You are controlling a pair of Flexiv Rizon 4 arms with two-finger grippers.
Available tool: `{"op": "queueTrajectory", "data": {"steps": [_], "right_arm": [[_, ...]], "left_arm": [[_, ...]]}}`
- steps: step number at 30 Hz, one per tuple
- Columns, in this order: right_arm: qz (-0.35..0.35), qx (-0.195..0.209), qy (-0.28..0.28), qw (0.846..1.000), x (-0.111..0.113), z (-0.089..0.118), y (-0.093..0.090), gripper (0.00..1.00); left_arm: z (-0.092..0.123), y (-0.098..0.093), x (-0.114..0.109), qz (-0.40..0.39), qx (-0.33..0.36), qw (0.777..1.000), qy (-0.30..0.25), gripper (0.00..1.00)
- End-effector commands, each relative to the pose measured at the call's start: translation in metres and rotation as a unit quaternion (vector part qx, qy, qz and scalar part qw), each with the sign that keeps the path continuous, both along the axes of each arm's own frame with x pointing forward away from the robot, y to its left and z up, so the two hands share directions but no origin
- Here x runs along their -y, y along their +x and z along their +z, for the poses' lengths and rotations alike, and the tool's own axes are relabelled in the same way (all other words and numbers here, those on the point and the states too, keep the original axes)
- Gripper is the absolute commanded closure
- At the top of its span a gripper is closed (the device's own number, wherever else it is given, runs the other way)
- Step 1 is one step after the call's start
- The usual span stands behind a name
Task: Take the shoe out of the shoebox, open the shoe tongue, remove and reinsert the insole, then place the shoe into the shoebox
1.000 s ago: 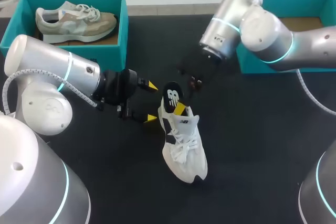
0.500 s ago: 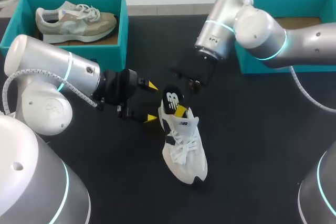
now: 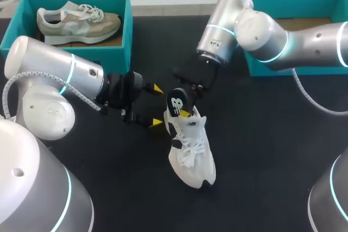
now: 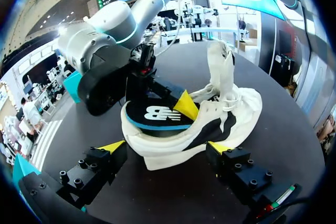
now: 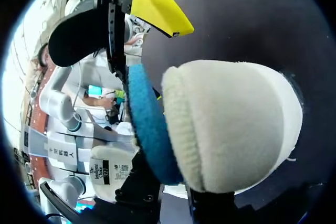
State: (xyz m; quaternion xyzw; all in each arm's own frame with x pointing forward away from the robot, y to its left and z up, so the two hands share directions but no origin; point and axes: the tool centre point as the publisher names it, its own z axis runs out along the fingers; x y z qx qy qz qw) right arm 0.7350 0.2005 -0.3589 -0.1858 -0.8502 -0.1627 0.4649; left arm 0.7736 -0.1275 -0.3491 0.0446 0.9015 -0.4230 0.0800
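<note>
A white shoe [image 3: 190,148] lies on the black table, heel toward my arms. Its black insole [image 3: 176,101] with a blue edge sticks up out of the heel opening. My right gripper [image 3: 186,108] comes down from the right and is shut on the insole, one yellow tip on the printed face. In the left wrist view the insole [image 4: 155,114] rises from the shoe [image 4: 226,114] between my left fingers. My left gripper [image 3: 157,106] stands wide open at the heel, one tip on each side. The right wrist view has the blue insole edge [image 5: 149,124] against the white padded heel collar [image 5: 236,124].
A teal shoebox [image 3: 126,31] at the back left holds a beige shoe [image 3: 79,21]. A second teal box [image 3: 261,68] stands at the back right, behind my right arm. Black table surface [image 3: 261,150] stretches to the right of the shoe.
My right arm has swung to the left over the heel and tilted the insole a little that way. The left arm and shoe have barely moved.
</note>
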Motion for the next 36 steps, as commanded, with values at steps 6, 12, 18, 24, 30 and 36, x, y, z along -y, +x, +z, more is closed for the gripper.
{"op": "queueTrajectory", "data": {"steps": [6,12,18,24,30,36], "right_arm": [[-0.006,0.019,-0.005,1.000,0.005,0.009,0.001,0.79],[-0.006,0.031,-0.007,0.999,0.004,0.017,0.005,0.76],[-0.005,0.041,-0.010,0.999,0.006,0.021,0.010,0.76],[-0.004,0.044,-0.010,0.999,0.007,0.020,0.015,0.79],[-0.001,0.032,-0.013,0.999,0.006,0.014,0.012,1.00],[0.001,0.014,-0.019,1.000,0.004,0.009,-0.001,1.00]], "left_arm": [[0.000,0.001,0.002,0.000,0.000,1.000,0.002,0.00],[0.000,0.001,0.002,0.000,0.000,1.000,0.002,0.00],[0.000,0.001,0.002,0.000,0.000,1.000,0.002,0.00],[0.000,0.001,0.002,0.000,0.000,1.000,0.002,0.00],[0.000,0.001,0.002,0.000,0.000,1.000,0.002,0.00],[0.000,0.001,0.002,0.000,0.000,1.000,0.002,0.00]]}}
